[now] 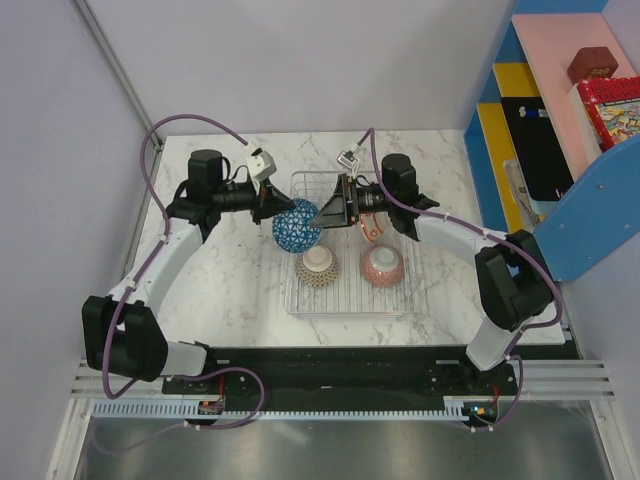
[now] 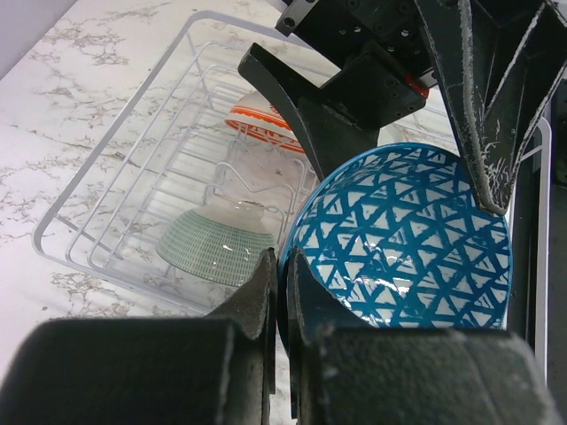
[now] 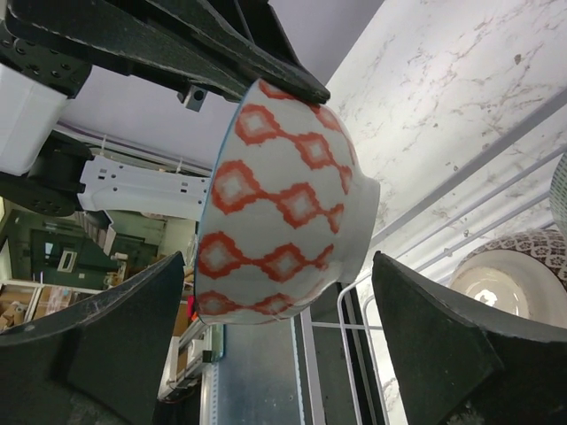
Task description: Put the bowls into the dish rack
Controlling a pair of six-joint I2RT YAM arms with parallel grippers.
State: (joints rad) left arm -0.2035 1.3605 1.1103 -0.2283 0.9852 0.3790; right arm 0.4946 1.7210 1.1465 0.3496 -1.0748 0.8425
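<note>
Top external view: on the table (image 1: 200,200) the rack (image 1: 345,303) carries two bowls mouth down in its near half, a netted bowl (image 1: 318,265) on its left and an orange bowl (image 1: 382,265) on its right. Above the rack's far left corner the blue bowl (image 1: 297,226) hangs on edge, its rim pinched by the left gripper (image 2: 282,274). The right gripper (image 3: 276,266) stands spread, one finger on each side of that bowl, touching neither side. We judge this a handover. We would close the right gripper squarely on the wall and release the left only once it bites. Then we would lower the bowl between free tines at the rack's far side.
</note>
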